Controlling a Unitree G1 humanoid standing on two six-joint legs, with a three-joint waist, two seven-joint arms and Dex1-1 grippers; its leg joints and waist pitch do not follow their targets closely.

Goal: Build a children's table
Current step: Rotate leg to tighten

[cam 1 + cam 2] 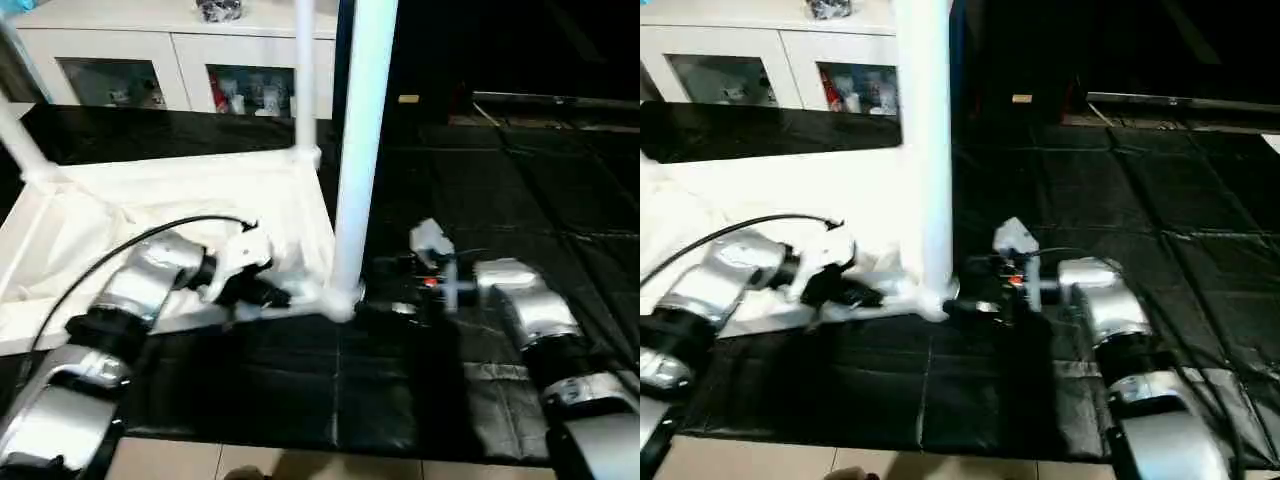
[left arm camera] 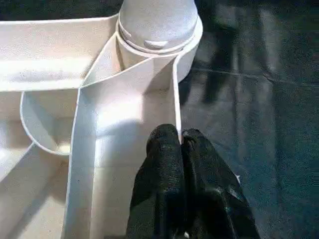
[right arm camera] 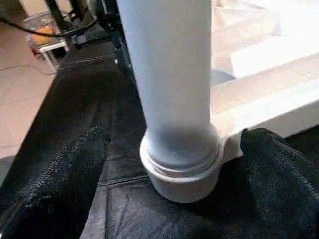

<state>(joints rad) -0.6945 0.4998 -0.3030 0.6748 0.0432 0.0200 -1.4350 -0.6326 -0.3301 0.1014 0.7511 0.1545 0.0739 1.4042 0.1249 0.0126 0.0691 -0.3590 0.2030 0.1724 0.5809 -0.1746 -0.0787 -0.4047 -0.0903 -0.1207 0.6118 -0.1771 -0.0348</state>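
A white plastic children's table (image 1: pixel 150 215) lies upside down on a black-covered work table (image 1: pixel 500 200), ribbed underside facing up. At the far left corner a leg (image 1: pixel 18 140) rises from its socket; another thin leg (image 1: pixel 305 70) stands at the far corner.

The left gripper (image 1: pixel 262 292) rests on the tabletop's near rim, its black fingers (image 2: pixel 169 169) closed on the thin rim wall just short of the corner socket.

Right of it, at the near right corner, a thick round leg (image 1: pixel 360 150) stands upright in its socket (image 1: pixel 338 298) — its long axis vertical, running out of the top of the view.

Further right, the right gripper (image 1: pixel 405 290) sits at the base of that leg, fingers (image 3: pixel 60 179) spread wide on either side of the socket and not touching it. The leg lies directly ahead, between them — the right arm is the one placed to grasp or press it; whether the leg is fully seated cannot be told.

Behind the table, a white glass-door cabinet (image 1: pixel 170 60) holds small items.
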